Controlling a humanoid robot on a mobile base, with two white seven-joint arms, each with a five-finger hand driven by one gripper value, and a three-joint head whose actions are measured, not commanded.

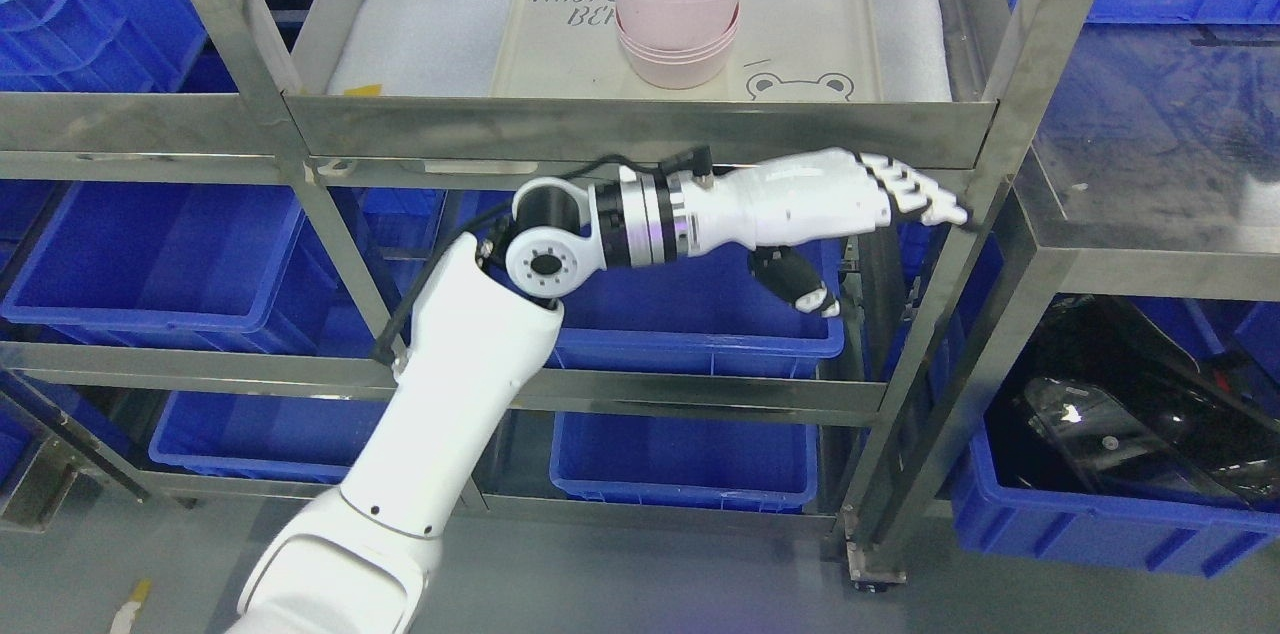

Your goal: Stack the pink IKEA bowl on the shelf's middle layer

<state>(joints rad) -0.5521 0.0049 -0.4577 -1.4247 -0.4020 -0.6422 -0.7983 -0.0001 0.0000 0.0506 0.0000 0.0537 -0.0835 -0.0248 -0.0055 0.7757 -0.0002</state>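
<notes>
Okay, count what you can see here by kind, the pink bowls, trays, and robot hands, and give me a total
Pink bowls: 3, judging by the rims, nested in one stack
Tray: 1, cream, under the stack
Left hand: 1, open, holding nothing, below the shelf edge
Total: 5

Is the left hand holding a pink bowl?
No. The left hand is open and empty below the shelf edge; the pink bowls sit stacked on the tray.

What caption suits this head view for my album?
Empty left robot hand extended below steel shelf holding stacked pink plastic bowls on beige tray.
</notes>
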